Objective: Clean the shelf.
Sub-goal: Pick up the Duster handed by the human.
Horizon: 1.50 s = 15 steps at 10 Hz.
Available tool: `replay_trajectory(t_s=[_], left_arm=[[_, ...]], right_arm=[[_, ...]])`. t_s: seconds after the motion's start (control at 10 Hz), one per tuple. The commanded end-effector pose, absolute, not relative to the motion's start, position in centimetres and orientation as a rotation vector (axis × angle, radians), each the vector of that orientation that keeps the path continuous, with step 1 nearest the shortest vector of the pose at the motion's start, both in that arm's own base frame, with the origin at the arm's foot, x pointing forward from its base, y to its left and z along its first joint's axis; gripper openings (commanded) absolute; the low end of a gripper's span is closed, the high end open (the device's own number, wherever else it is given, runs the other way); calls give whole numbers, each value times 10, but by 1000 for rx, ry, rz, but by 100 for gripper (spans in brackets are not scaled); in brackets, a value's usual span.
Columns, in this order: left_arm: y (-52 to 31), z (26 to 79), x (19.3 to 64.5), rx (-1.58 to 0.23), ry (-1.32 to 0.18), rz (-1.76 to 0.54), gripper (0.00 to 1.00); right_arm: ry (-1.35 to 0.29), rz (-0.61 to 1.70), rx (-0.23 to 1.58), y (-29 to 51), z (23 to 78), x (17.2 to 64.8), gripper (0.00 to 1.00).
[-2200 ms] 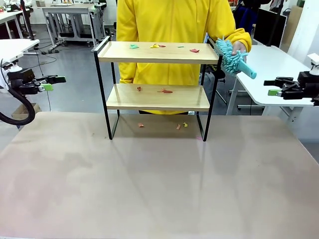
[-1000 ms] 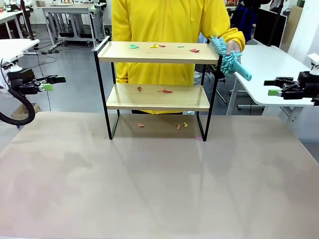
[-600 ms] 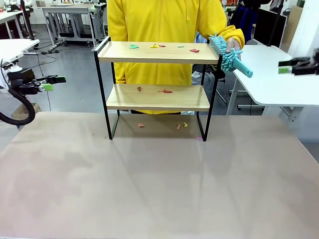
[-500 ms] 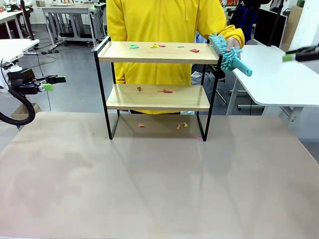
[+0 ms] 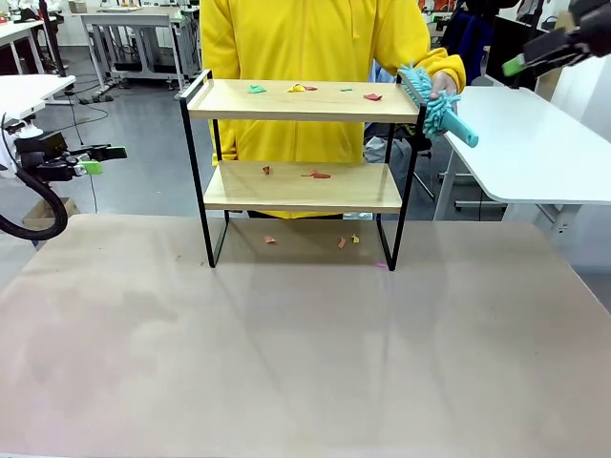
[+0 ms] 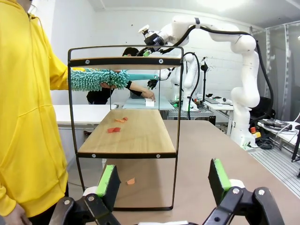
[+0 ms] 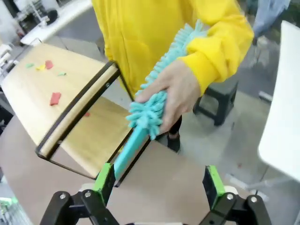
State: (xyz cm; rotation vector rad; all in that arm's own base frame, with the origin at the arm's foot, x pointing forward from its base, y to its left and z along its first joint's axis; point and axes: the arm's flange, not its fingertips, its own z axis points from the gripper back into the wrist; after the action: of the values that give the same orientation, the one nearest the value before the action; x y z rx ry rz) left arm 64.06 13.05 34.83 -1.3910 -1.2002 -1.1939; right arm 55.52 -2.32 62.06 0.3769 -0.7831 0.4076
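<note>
The shelf (image 5: pixel 286 103) stands far-centre on the counter (image 5: pixel 305 343); the left pincer (image 5: pixel 105 158) gapes well left of it, the right pincer (image 5: pixel 527 55) gapes high, far right.

From where I sit steering it, this is a robotics lab: my white right arm (image 6: pixel 244 70) rises at the worktable (image 6: pixel 211 140) edge, with more white benches (image 5: pixel 124 17) on metal frames over grey flooring (image 5: pixel 143 134).
</note>
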Motion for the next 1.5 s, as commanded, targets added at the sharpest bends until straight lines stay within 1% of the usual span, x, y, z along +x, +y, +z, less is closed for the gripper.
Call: replay_trajectory(t_s=[0.0,0.1,0.2,0.6,0.7,0.9,1.1,1.4], left_arm=[[131,349,639,-1382,-1205,-1215,100],[131,349,639,-1382,-1205,-1215,100],[131,349,639,-1382,-1205,-1215,100],[131,349,639,-1382,-1205,-1215,100],[131,349,639,-1382,-1205,-1215,100],[131,349,639,-1382,-1205,-1215,100],[131,349,639,-1382,-1205,-1215,100],[131,349,639,-1382,-1205,-1215,100]], right_arm=[[-669,369,323,1,620,551,100],[-773,397,358,-4,620,548,100],[-723,393,345,1,619,552,100],[-717,387,346,3,618,552,100],[-710,349,314,19,624,553,100],[-693,300,152,54,629,557,100],[-634,276,148,82,621,560,100],[-581,267,77,102,607,564,100]])
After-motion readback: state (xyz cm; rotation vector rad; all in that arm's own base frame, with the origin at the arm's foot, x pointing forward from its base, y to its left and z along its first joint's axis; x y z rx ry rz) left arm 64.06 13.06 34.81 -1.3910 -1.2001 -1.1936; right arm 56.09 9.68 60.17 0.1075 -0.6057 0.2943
